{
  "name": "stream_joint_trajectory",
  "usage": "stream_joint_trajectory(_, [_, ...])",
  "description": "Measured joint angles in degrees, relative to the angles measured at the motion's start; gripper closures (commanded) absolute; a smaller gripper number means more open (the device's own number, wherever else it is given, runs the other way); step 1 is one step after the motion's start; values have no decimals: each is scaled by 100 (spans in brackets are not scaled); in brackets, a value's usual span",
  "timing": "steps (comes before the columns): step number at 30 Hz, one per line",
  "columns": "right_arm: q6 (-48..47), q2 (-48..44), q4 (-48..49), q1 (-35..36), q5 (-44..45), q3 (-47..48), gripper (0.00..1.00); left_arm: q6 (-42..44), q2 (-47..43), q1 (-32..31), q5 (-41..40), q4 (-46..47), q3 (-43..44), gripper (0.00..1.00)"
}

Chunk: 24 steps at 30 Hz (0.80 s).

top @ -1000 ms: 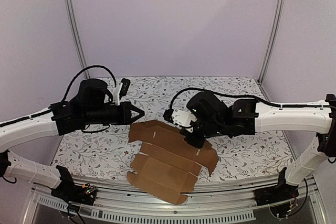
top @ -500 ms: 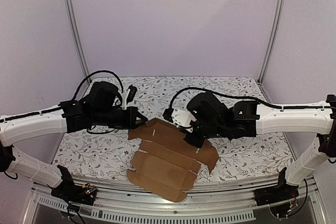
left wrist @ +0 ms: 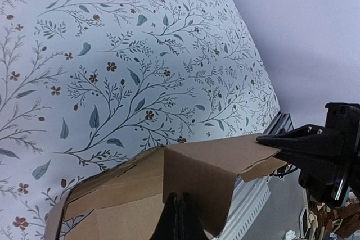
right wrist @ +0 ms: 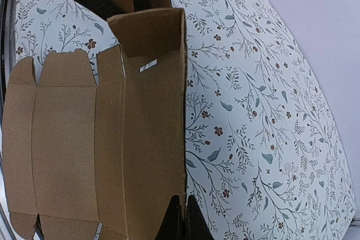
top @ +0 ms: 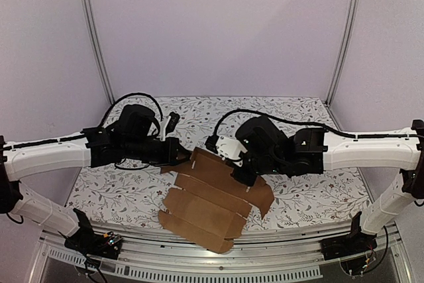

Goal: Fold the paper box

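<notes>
The paper box (top: 212, 200) is a flat brown cardboard sheet, cut with flaps, tabs and small slots and scored in parallel bands. It is skewed above the middle of the table (top: 318, 197), its far edge raised, with its near end reaching the table's near edge. It looks light and thin, stiff across each panel but ready to bend along the scores, so it will likely slide on the table when pushed unless one side is pinned. The edges and the roots of the flaps seem the best places to take hold, not the panel middles. The left gripper (top: 180, 156), fingers pressed together, meets the far left flap (left wrist: 197, 167), which stands up off the table. The right gripper (top: 242, 178), likewise closed, has its tips at the sheet's far edge, over the table's middle. Whether they pinch the cardboard or only press on it I cannot tell.
</notes>
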Motion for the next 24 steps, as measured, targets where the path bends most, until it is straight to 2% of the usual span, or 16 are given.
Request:
stream_joint_trajectory(9, [66, 15, 46, 50, -11, 0, 100, -214, 258, -61, 350, 505, 0, 100])
stream_joint_trajectory(24, [238, 48, 131, 181, -15, -4, 100, -341, 411, -85, 293, 870, 0, 100])
